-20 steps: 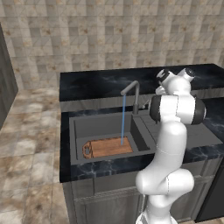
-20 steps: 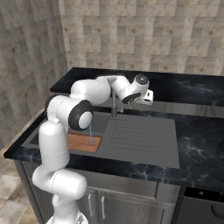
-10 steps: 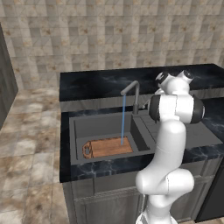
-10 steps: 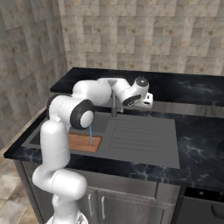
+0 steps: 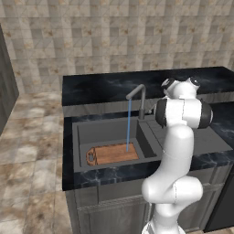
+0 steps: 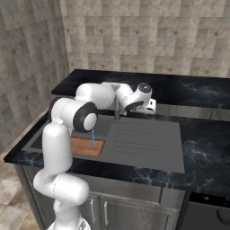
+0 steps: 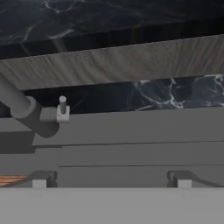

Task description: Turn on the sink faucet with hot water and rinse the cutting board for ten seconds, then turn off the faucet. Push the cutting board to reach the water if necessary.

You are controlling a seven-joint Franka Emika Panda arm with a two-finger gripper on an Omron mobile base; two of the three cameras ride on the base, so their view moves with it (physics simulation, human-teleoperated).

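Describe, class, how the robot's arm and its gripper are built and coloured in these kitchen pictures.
The arm is made of glossy white rounded segments with dark grey to black discs at the joints. The gripper has two small dark grey fingertips with blocky ends. No cables or markings are visible on it.

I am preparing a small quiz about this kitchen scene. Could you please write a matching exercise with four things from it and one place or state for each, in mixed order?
Things:
1. thin light-blue water stream
2. reddish-brown wooden cutting board
3. slim grey metal faucet
4. robot gripper

Places or states:
A. lies flat in the dark grey sink
B. stands behind the basin
C. open, near the faucet's small side lever
D. falls onto the board

Pairs: 1-D, 2-A, 3-B, 4-C
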